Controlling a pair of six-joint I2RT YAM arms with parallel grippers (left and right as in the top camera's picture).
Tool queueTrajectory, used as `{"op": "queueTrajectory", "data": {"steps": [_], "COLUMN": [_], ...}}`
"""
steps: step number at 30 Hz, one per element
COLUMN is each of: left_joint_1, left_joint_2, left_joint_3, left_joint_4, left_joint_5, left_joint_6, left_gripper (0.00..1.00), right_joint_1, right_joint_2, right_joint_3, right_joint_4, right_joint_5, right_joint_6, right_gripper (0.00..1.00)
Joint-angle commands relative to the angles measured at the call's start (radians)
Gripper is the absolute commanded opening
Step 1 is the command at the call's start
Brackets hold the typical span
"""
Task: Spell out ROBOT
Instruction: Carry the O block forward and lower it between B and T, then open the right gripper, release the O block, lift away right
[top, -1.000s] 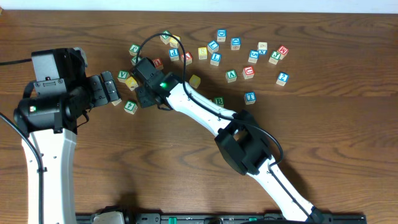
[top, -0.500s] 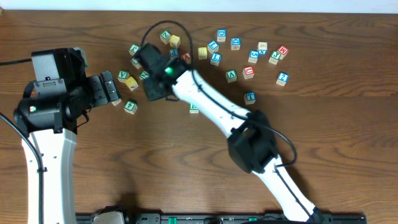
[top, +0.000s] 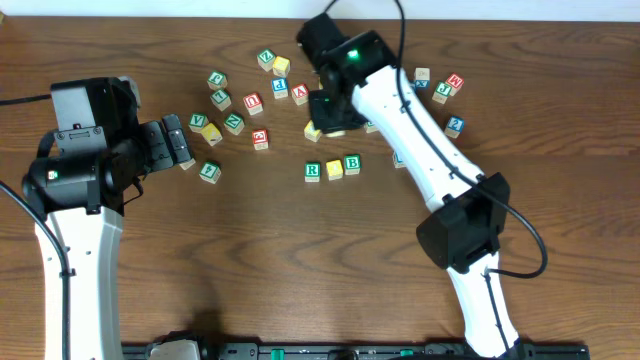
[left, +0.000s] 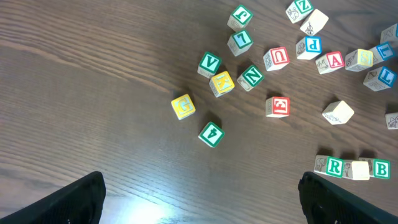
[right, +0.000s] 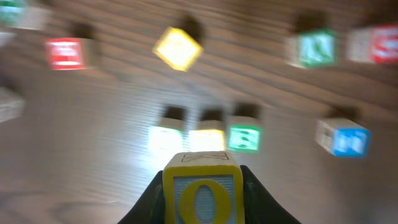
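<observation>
A row of three blocks lies at mid-table: green R, a yellow block and green B. The row also shows in the left wrist view, with R and B. It is blurred in the right wrist view. My right gripper is shut on a yellow O block, held above the table. In the overhead view the right gripper hovers behind the row and hides most of the O block. My left gripper is open and empty at the left.
Loose letter blocks lie scattered: a yellow block by the right gripper, a red E, a green 4, a yellow G, and several more at the back right, such as a blue one. The right arm crosses the table's right half.
My right arm has swung from the left block cluster to the back centre, uncovering the R, yellow, B row. The left arm has not moved.
</observation>
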Motion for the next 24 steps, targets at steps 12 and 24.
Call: {"op": "queueTrajectory", "data": {"steps": [12, 24], "left_joint_1": [0.005, 0.005], "left_joint_2": [0.003, 0.003], "left_joint_3": [0.025, 0.025], "left_joint_4": [-0.002, -0.002], "left_joint_5": [-0.006, -0.006], "left_joint_6": [-0.009, -0.009], "left_gripper": [0.98, 0.98], "right_joint_1": [-0.115, -0.113], "right_joint_2": [-0.001, -0.001], "right_joint_3": [-0.283, -0.486], "right_joint_4": [0.018, 0.236], "right_joint_5": [0.108, 0.097], "right_joint_6": [-0.005, -0.006], "right_gripper": [0.17, 0.19]}}
